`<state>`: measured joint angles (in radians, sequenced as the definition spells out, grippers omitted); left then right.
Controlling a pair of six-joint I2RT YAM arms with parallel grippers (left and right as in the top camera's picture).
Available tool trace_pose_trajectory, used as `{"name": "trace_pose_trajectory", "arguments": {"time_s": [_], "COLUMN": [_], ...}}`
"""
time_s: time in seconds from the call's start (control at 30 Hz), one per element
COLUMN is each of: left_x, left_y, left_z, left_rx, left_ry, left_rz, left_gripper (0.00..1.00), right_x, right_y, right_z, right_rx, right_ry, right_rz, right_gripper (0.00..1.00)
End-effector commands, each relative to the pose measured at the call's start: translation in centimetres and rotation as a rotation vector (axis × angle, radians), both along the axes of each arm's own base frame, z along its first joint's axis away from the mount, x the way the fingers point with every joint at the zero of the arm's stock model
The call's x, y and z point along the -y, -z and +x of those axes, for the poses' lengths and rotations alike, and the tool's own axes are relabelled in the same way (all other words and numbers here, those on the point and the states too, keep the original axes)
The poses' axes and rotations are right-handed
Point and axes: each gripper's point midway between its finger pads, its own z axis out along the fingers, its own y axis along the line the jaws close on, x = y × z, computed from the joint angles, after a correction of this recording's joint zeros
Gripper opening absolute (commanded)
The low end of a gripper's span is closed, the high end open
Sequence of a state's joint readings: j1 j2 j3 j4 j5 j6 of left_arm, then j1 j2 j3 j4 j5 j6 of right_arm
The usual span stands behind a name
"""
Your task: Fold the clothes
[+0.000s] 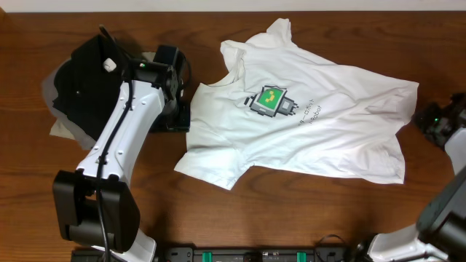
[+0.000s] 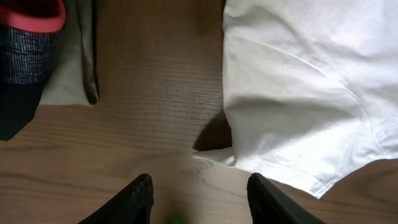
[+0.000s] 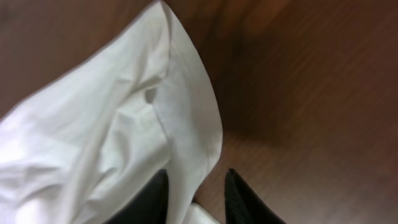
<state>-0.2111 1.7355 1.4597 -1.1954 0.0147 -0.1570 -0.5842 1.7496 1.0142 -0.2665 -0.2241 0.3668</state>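
Note:
The white T-shirt (image 1: 335,138) lies spread face up on the wooden table, its green-and-grey robot print (image 1: 271,100) showing on the chest. My left gripper (image 1: 177,109) hangs open over bare wood just left of the shirt's left edge; in the left wrist view the gripper (image 2: 199,193) holds nothing and the shirt (image 2: 298,93) lies to its right. My right gripper (image 1: 428,120) is at the shirt's right edge. In the right wrist view the jaws of that gripper (image 3: 196,186) stand slightly apart, with the shirt's hem (image 3: 186,124) lying loose between them.
A black folded garment (image 1: 80,80) lies on a grey folded garment (image 1: 62,129) at the far left, beside my left arm. The left wrist view shows the grey garment (image 2: 68,62) and a dark item with a red rim (image 2: 28,18) at the upper left.

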Motion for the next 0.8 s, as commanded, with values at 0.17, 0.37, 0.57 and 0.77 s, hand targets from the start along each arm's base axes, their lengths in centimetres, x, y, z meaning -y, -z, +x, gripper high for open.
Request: {"name": "trace_pose_trajectory", "arguments": {"time_s": [0.17,0.37,0.57,0.77], "left_x": [-0.2,-0.2,-0.2,-0.1], "left_y": [-0.6,-0.6,-0.6,-0.6], "left_z": [0.4,0.4,0.4,0.6], "left_rx": [0.022,0.023,0.022,0.029], "left_ry": [0.002,0.002,0.002,0.002], "left_rz": [0.011,0.011,0.010,0.009], "left_gripper": [0.51,0.51,0.51,0.51], "right_x": [-2.7,0.2,2.7,4.1], "right_y": [6.1,9.5,8.3,1.5], "right_z": [2.6,3.9,9.3,15.1], "right_rx": [0.017,0.031,0.200,0.335], "right_ry": [0.040,0.231,0.229,0.020], "right_rz": [0.216,0.129,0.077,-0.020], "right_gripper": [0.01,0.01,0.01,0.02]}}
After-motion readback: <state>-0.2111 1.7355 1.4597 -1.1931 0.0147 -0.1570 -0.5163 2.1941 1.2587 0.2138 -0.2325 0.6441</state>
